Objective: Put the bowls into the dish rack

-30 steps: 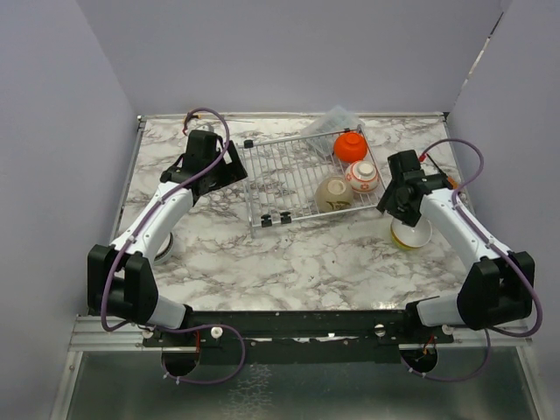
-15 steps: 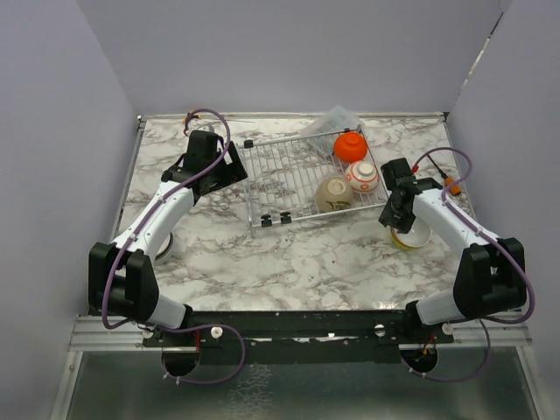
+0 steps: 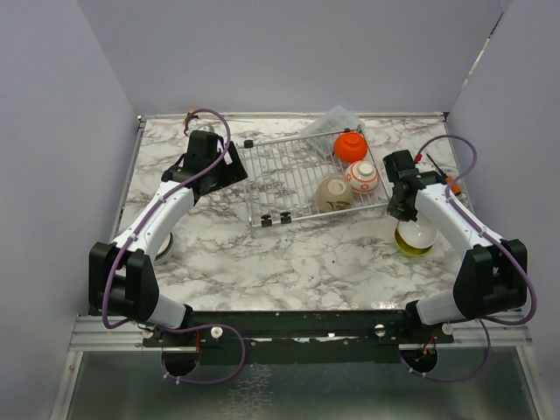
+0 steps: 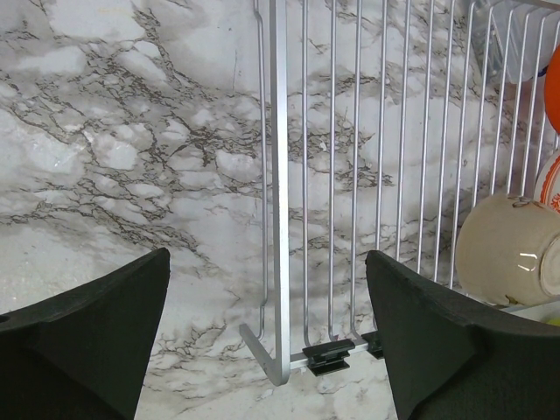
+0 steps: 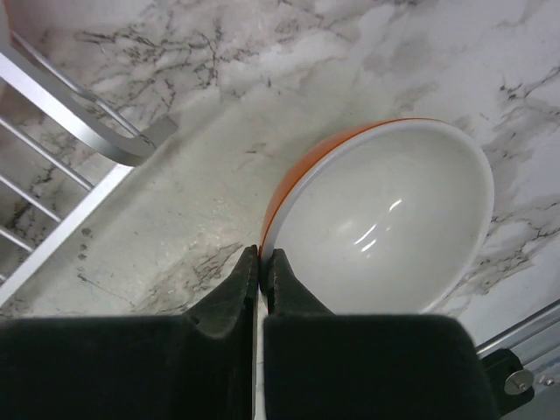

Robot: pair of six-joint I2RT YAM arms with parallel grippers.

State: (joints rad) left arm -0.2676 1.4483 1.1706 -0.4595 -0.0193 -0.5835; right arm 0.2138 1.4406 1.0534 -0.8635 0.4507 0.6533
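Note:
The silver wire dish rack (image 3: 289, 175) lies at the table's middle back. On its right side sit an orange bowl (image 3: 350, 145), a white bowl with red pattern (image 3: 361, 176) and a beige bowl (image 3: 333, 192). My right gripper (image 5: 262, 254) is shut on the rim of an orange bowl with a white inside (image 5: 385, 219), which is tilted just right of the rack's corner (image 5: 79, 131). From above, this bowl (image 3: 415, 236) shows a lime-yellow edge beneath it. My left gripper (image 4: 267, 258) hangs open over the rack's left rail (image 4: 278, 175), holding nothing.
A clear plastic bag (image 3: 337, 118) lies behind the rack. An orange-handled screwdriver (image 3: 451, 184) lies by the right arm. Another bowl (image 3: 166, 247) peeks out from under the left arm. The beige bowl (image 4: 503, 249) shows at the right of the left wrist view.
My right gripper came down and closed on the bowl's rim, and the bowl has tipped a little. The left arm has not moved.

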